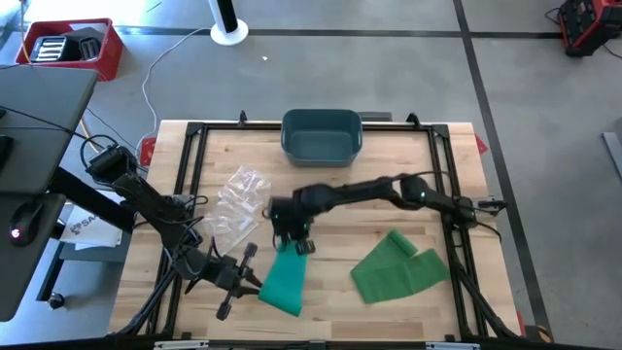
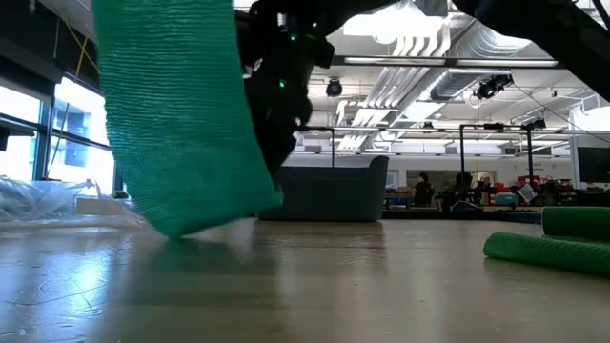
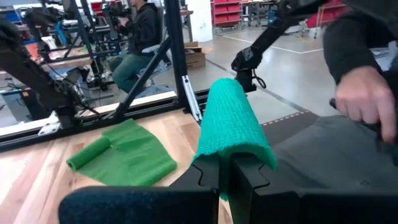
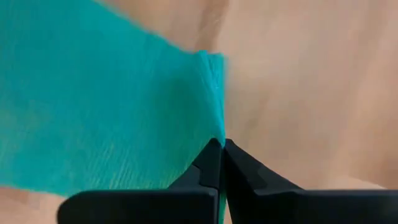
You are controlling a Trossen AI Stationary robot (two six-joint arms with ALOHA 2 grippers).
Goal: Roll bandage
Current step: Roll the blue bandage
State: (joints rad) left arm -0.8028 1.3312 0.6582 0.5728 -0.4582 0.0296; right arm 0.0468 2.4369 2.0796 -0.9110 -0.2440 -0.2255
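A teal bandage (image 1: 284, 277) is held between both grippers near the table's front middle; it also shows in the low view (image 2: 181, 114). My right gripper (image 1: 292, 241) is shut on its far end. My left gripper (image 1: 255, 280) is shut on its near part. A green bandage (image 1: 398, 267), partly rolled at one end, lies flat on the table to the right and shows in the left wrist view (image 3: 121, 155). My left gripper pinches the teal bandage's near part (image 3: 231, 149) between its two shut fingers, coming level from the table's left. The cloth arches up over the fingertips and runs away toward the other gripper. My right gripper pinches the teal bandage's far end at its edge (image 4: 214, 134) between its two shut fingers, from above, pointing down. The cloth slopes up from it to my left gripper, and its lower end (image 2: 176, 227) reaches the table top.
A blue bin (image 1: 321, 136) stands at the far middle. A clear plastic bag (image 1: 238, 199) lies left of centre. A black frame (image 1: 194, 131) runs round the table. A person's hand (image 3: 364, 102) shows beyond the table in the left wrist view.
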